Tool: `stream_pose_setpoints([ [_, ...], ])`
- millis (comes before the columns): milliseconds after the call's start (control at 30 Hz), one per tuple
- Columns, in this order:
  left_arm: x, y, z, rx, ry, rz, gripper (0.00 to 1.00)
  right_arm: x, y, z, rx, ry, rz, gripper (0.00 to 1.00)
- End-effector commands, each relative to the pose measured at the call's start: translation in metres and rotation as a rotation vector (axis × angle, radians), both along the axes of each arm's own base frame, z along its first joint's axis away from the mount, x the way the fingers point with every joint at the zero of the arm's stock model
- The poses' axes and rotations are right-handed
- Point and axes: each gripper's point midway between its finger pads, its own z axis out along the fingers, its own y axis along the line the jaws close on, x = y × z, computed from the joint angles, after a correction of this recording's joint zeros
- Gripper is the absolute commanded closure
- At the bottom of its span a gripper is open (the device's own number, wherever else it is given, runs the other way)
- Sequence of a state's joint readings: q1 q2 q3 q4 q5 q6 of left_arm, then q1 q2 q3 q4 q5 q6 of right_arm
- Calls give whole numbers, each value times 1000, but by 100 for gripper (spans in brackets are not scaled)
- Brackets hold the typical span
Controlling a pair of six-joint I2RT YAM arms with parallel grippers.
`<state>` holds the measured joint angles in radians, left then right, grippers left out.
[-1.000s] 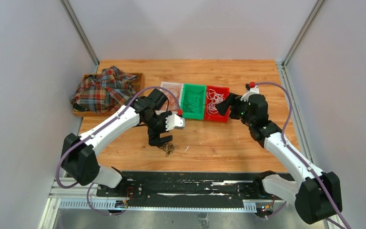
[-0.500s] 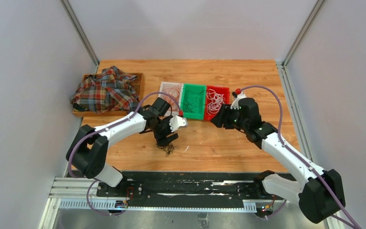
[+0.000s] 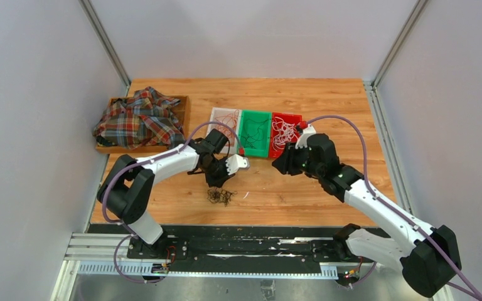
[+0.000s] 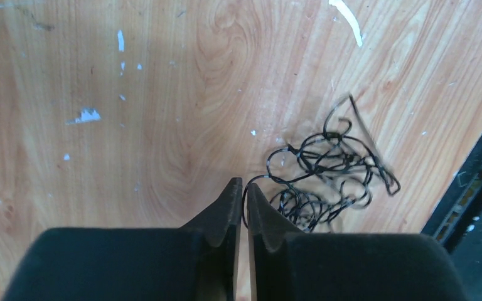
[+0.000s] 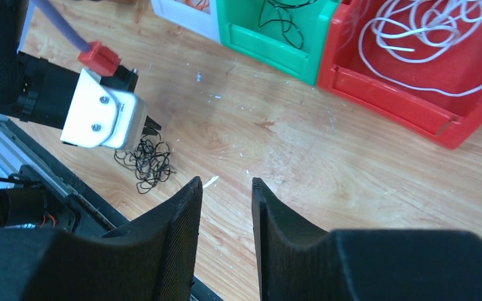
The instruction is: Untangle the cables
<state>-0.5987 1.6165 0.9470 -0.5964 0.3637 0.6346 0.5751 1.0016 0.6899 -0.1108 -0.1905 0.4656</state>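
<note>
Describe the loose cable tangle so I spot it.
On the wooden table, look toward the near edge, under the left hand. The small knot of thin black wire lies on bare wood, unlike cables in the white, green and red plastic bins.

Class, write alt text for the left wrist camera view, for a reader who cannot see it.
Seen from the wrist, the two black fingers of the left pincer stand a sliver apart above a wooden table, with one strand of a tangle of thin black cable running into the gap. The rest lies just right of the fingertips.
</note>
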Motion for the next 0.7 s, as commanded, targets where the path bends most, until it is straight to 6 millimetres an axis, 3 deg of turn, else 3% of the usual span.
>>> stream_pose_setpoints([
  [0, -1, 1, 28, -20, -24, -24, 95, -3, 18, 15, 5, -59, 75, 65],
  [133, -5, 0, 63, -59, -56, -18, 99, -12, 30, 13, 2, -96, 122, 65],
  [267, -9, 2, 93, -80, -69, -4, 99, -24, 43, 1, -2, -108, 168, 54],
  [467, -14, 4, 116, -100, -81, 43, 100, -41, 77, -16, -62, -156, 255, 43],
  [500, -15, 0, 136, -149, -98, 62, 99, -48, 99, -5, -32, -254, 321, 40],
  [533, -16, -3, 144, -171, -101, 69, 99, -48, 109, 7, 20, -301, 336, 38],
  [667, -23, -9, 175, -249, -102, 86, 100, -50, 130, 31, 167, -397, 372, 35],
])
